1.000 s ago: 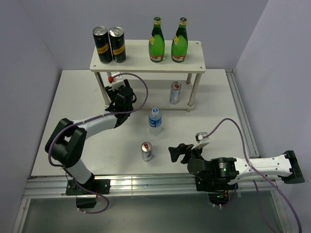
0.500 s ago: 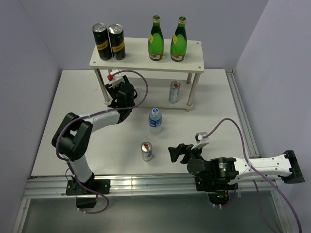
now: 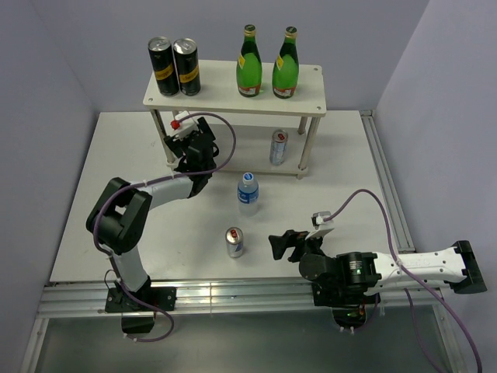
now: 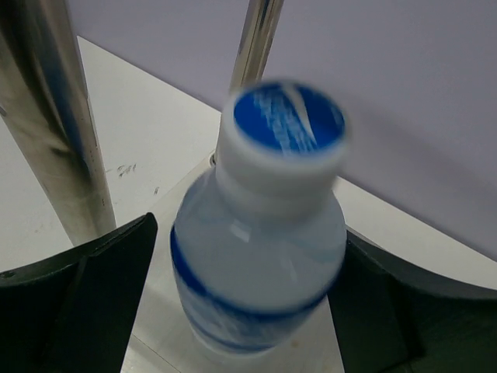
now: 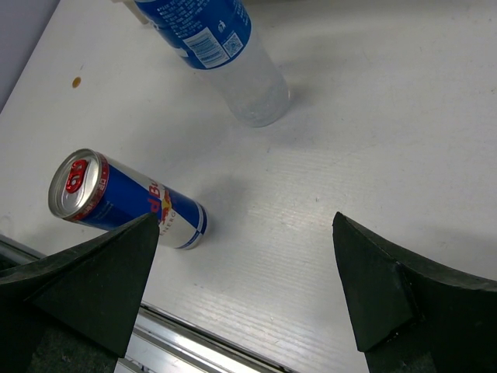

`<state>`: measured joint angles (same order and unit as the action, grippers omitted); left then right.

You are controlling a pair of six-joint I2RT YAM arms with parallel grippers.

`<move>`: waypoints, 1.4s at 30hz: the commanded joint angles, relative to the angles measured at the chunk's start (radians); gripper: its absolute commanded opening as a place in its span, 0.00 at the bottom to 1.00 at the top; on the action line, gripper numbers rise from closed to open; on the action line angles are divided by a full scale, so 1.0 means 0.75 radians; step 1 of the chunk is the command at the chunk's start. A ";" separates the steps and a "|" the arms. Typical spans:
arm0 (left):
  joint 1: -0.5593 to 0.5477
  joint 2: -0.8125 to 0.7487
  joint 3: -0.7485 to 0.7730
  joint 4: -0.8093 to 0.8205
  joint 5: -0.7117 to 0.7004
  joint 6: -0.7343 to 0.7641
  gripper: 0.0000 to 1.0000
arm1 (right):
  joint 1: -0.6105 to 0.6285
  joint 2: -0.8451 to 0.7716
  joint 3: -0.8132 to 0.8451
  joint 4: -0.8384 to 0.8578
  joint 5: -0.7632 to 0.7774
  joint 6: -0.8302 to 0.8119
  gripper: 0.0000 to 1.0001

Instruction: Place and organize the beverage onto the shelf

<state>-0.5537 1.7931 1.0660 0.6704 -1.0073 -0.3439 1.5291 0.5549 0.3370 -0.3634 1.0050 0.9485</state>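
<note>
Glass bottles (image 3: 248,74): on shelf (image 3: 221,97) top, right
Tall cans (image 3: 186,70): shelf top, left
Slim can (image 3: 279,148): under shelf top, right
Water bottle (image 3: 247,192): before shelf

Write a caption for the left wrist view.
Left claw straddling a blue-capped water bottle beside a shiny shelf leg; grip unclear.

On the right wrist camera, a second slim can (image 5: 128,202) flashes red lettering over blue and silver, with only "Bu" legible. The water bottle (image 5: 210,35) near it has white small print and a square code on its blue label, too fine to read. Over on the left wrist camera, the second water bottle (image 4: 260,256) shows a blue-printed cap, blurred and unreadable.
</note>
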 commanded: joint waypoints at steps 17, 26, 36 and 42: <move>0.012 -0.069 0.012 0.088 0.073 0.062 0.93 | 0.013 0.033 0.015 0.043 0.043 -0.005 1.00; -0.004 -0.098 -0.012 0.108 0.204 0.099 0.95 | 0.013 0.037 0.015 0.041 0.045 -0.005 1.00; -0.012 -0.135 -0.018 0.059 0.322 0.107 0.95 | 0.017 0.021 0.013 0.035 0.049 -0.003 1.00; -0.023 -0.204 -0.057 0.026 0.382 0.111 0.95 | 0.019 0.029 0.017 0.039 0.055 -0.007 1.00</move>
<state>-0.5610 1.7142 1.0267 0.6613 -0.7845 -0.2852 1.5330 0.5777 0.3370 -0.3588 1.0058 0.9447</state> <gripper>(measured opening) 0.950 0.998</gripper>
